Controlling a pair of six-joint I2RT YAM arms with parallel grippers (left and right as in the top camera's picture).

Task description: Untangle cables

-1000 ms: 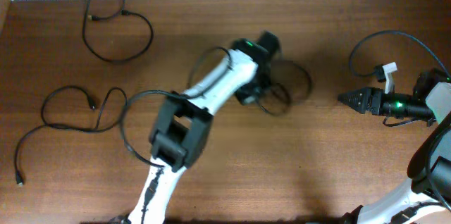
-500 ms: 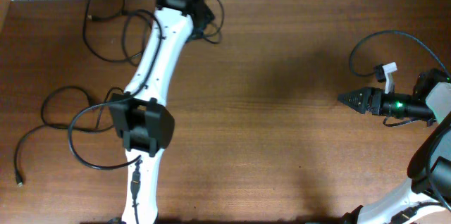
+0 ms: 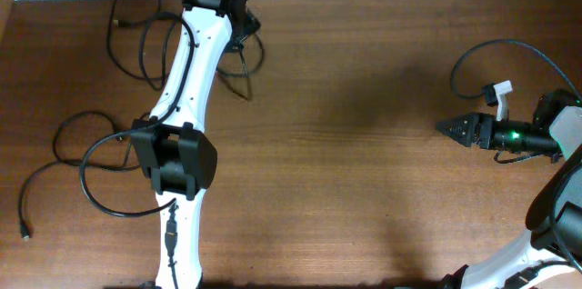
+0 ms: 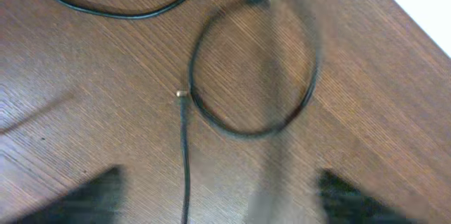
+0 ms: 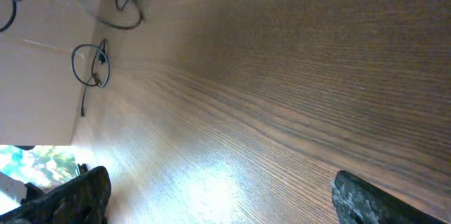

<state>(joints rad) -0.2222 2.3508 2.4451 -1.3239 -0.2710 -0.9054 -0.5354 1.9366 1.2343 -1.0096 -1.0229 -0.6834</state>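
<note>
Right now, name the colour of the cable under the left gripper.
Black cable; left wrist view best.

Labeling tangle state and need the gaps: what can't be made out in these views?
Left wrist: looped cable is motion-blurred; plug type unreadable.
Overhead: left arm covers where that loop meets the top-left cable; overlap unclear.
Right wrist: distant cables too small; the top edge cuts one.

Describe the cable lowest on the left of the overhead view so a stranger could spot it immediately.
On the wooden table, go to the left of the left arm's black elbow joint. The cable there loops partly under that arm; unlike the far-corner cable and the ring-shaped one under the left wrist camera, it trails one long tail to a plug near the table's left edge.
</note>
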